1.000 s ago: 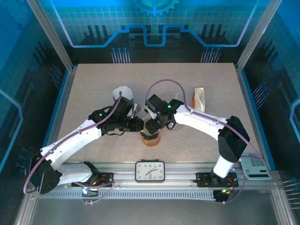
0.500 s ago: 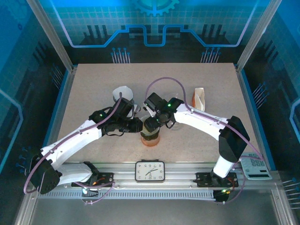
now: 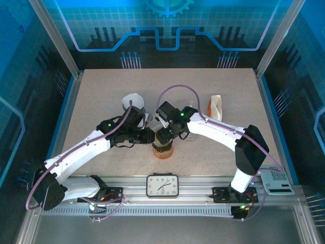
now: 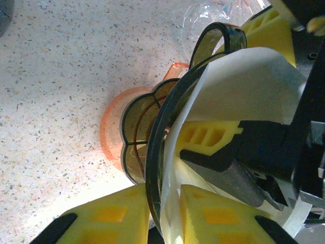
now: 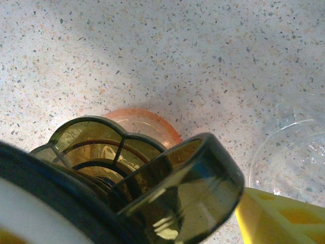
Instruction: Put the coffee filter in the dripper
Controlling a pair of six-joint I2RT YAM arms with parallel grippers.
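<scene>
A dark translucent dripper [image 3: 162, 147] stands on an orange base [image 3: 164, 154] near the table's front middle. The white coffee filter [image 4: 244, 86] sits inside its cone. My left gripper [image 3: 151, 137] comes in from the left. Its yellow fingers [image 4: 101, 218] are shut across the dripper's rim [image 4: 152, 173] and the filter's edge. My right gripper [image 3: 164, 138] is over the dripper with its jaws wide. One finger [image 4: 208, 137] is down inside the filter, the other finger [image 5: 284, 218] outside, past the dripper's loop handle [image 5: 188, 193]. The filter's white edge [image 5: 20, 218] shows beside the rim.
A clear glass jug [image 5: 292, 152] stands to the right of the dripper. A white cup-like thing [image 3: 133, 101] is at the back left, an orange and white packet [image 3: 217, 105] at the back right. A clock [image 3: 162, 185] and a small white device [image 3: 277, 182] lie on the front rail.
The right gripper has crept slightly to the left over the dripper. The left gripper keeps its hold in the same place.
</scene>
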